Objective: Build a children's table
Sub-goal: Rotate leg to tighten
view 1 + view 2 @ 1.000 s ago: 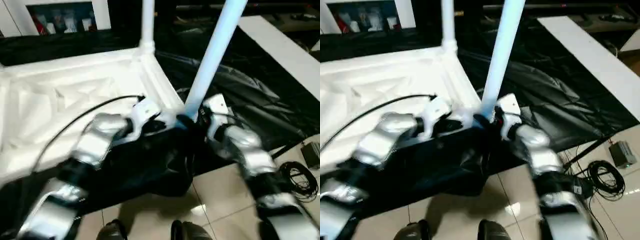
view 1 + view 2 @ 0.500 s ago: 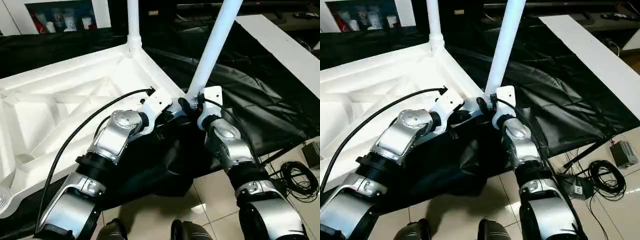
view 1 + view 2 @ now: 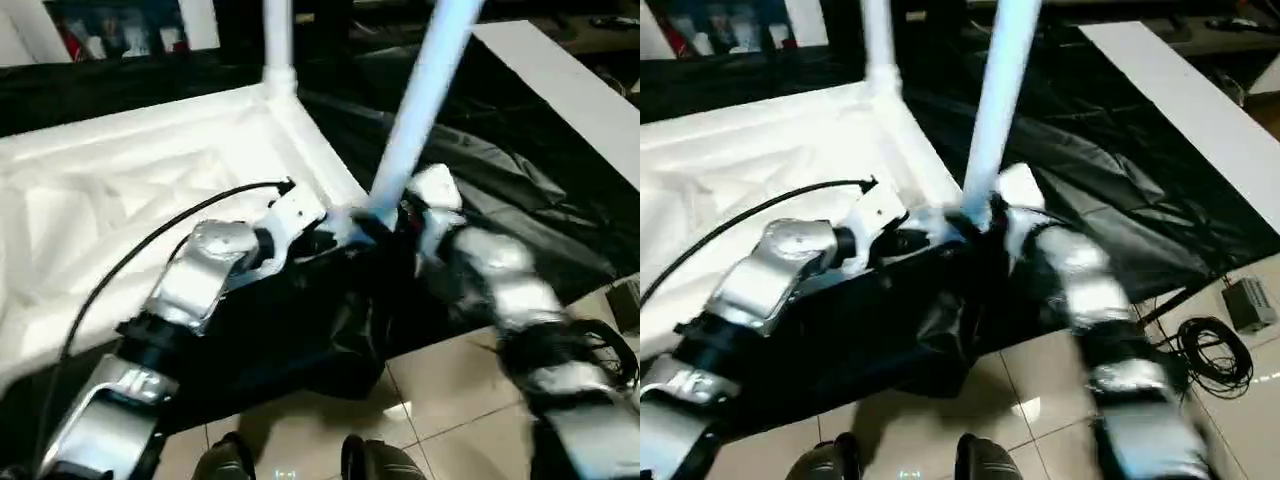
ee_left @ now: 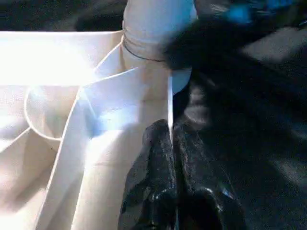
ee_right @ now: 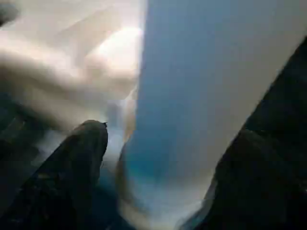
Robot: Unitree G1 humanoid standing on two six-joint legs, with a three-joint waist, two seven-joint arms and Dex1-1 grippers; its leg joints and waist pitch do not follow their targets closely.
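The white tabletop [image 3: 150, 190] lies upside down with its ribbed underside up. One white leg [image 3: 278, 40] stands upright in the far corner socket. A second leg [image 3: 420, 100] leans to the right, with its lower end at the near right corner socket [image 4: 153, 43]. My right gripper [image 3: 385, 225] is shut on this leg just above the socket, one black finger [image 5: 81, 158] on each side of the tube. My left gripper [image 4: 171, 139] is shut on the tabletop's thin rim beside that corner.
A black sheet [image 3: 520, 170] covers the surface under and to the right of the tabletop. A long white board [image 3: 570, 90] lies at the far right. A coil of cable [image 3: 1210, 360] and a small box [image 3: 1248, 300] sit on the tiled floor. My feet [image 3: 300, 460] show at the bottom.
The camera has shaken and the picture has shifted. My right forearm is moving and blurred. Both grippers stay at the near right corner, and the leaning leg keeps about the same tilt.
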